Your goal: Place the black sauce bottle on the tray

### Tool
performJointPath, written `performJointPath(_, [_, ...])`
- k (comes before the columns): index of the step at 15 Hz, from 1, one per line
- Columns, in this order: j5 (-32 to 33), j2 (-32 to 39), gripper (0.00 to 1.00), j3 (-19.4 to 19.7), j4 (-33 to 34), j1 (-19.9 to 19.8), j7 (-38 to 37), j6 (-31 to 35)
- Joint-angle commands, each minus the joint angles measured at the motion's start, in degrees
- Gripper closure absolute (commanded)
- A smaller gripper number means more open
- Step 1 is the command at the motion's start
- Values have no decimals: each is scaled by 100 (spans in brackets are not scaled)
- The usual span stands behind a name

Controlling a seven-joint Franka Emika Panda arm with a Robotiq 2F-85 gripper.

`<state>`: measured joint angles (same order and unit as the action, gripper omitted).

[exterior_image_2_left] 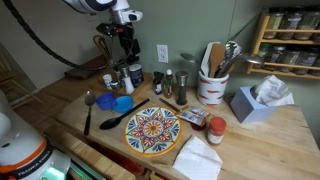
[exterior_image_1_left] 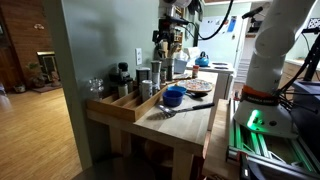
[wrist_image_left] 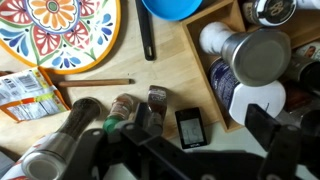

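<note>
The light-wood tray (exterior_image_1_left: 118, 108) runs along one side of the table and also shows in the wrist view (wrist_image_left: 197, 52). It holds metal canisters (wrist_image_left: 255, 55), glass jars and white containers. A dark bottle with a paler label, apparently the black sauce bottle (wrist_image_left: 222, 85), stands on the table just outside the tray. It also shows in an exterior view (exterior_image_2_left: 133, 76). My gripper (wrist_image_left: 208, 130) hangs high above the tray's end in both exterior views (exterior_image_1_left: 170, 38) (exterior_image_2_left: 122, 42). Its fingers are spread apart with nothing between them.
A patterned round plate (exterior_image_2_left: 152, 131), a blue bowl (exterior_image_2_left: 122, 103) and a black ladle (exterior_image_2_left: 118, 119) lie on the table. Shakers (exterior_image_2_left: 180, 86), a white utensil crock (exterior_image_2_left: 211, 88), a tissue box (exterior_image_2_left: 255, 101) and a small black timer (wrist_image_left: 190, 127) are nearby.
</note>
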<state>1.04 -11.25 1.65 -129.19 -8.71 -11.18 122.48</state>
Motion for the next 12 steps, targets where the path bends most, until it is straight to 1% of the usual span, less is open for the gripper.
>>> performJointPath(1, [202,835,0,132,571,24,-265,211])
performJointPath(5, [136,1431,0,317,877,38,-360,295])
performJointPath(12, [-181,2087,0,500,1186,48,-351,445])
